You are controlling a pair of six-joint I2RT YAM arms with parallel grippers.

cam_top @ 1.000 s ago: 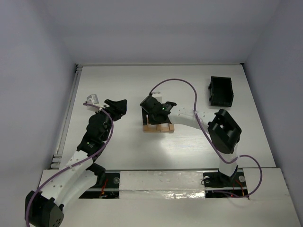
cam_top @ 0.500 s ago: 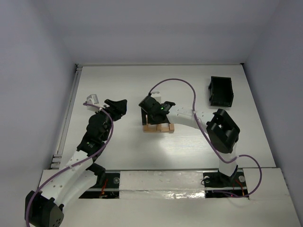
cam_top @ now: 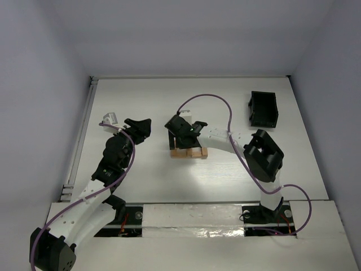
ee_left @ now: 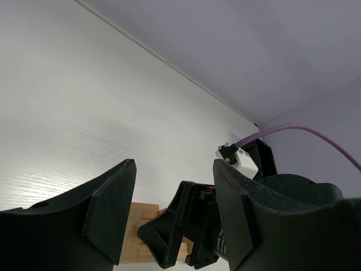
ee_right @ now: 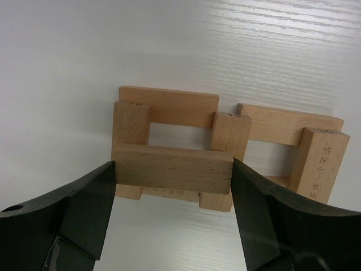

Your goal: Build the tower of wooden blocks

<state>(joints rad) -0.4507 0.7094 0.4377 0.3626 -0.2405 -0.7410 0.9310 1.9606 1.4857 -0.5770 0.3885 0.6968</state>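
Right gripper (ee_right: pixel 173 169) clasps a light-tan rectangular wooden block (ee_right: pixel 169 166) by its ends, atop the low wood block tower (cam_top: pixel 189 152). Placing step judged in hand; next, release squarely. Left gripper (ee_left: pixel 174 172), left of the tower, gapes empty.

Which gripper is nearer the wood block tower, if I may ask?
Right: the right gripper holds a block atop the wood block tower; the left gripper hangs open to its left.
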